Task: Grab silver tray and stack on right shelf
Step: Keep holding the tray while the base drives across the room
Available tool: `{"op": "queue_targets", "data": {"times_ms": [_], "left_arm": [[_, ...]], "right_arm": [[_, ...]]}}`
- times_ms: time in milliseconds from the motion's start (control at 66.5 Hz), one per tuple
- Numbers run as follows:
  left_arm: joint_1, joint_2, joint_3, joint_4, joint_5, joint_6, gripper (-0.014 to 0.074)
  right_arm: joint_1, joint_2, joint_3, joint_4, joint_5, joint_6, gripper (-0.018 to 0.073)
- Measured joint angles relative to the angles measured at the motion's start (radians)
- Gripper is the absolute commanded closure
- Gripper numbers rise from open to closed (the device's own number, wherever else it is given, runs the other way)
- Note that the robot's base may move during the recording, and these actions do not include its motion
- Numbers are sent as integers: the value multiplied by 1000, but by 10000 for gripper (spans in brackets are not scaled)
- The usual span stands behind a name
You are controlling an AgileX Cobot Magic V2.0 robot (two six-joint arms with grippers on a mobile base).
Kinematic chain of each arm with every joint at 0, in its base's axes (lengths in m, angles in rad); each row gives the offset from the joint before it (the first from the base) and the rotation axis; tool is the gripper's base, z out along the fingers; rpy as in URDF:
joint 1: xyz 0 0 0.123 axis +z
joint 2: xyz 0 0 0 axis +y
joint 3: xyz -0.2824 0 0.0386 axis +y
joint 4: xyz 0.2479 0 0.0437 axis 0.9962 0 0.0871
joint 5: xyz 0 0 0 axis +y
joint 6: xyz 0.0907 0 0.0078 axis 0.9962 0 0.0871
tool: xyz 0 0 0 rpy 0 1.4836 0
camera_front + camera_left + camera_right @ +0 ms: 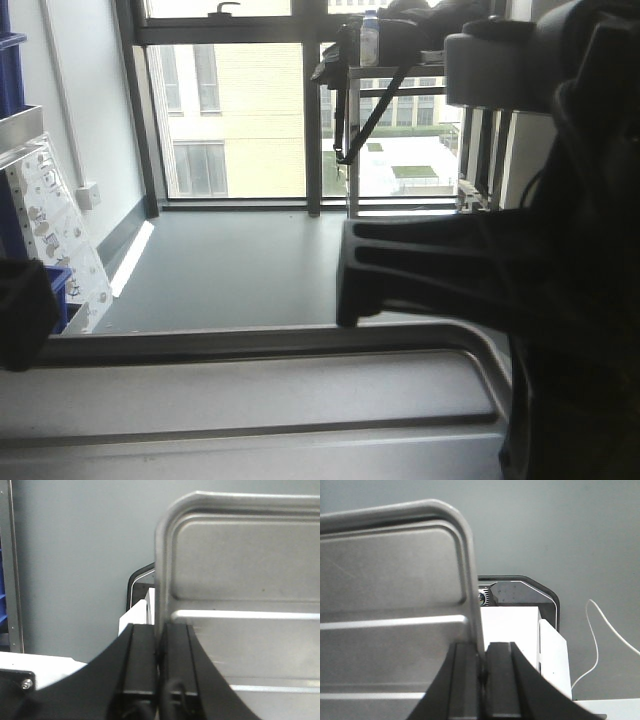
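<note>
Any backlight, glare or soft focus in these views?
Front view: the bright window backlights the robot arm to near black. Left wrist view: glare streaks the ribs of the shiny rectangular silver tray; the left gripper is soft. Right wrist view: same rib glare, right gripper blurred.

Silver tray (240, 570): bare metal, smooth, satin sheen with faint scuffs; ribs and rim catch bright highlights.
Left pincer (160, 632), right pincer (483, 652): black, matt, plastic-looking fingers.
Floor (250, 270): grey, smooth, low sheen.
Window frame (312, 110): dark metal, matt.
</note>
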Motion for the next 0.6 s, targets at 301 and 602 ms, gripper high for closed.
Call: {"op": "queue_targets", "data": {"times_ms": [301, 602], "left_arm": [[0, 0, 0, 0, 0, 0, 697], [0, 0, 0, 0, 0, 0, 697]], "right_arm": [[0, 0, 0, 0, 0, 0, 489], [0, 0, 0, 0, 0, 0, 489]]}}
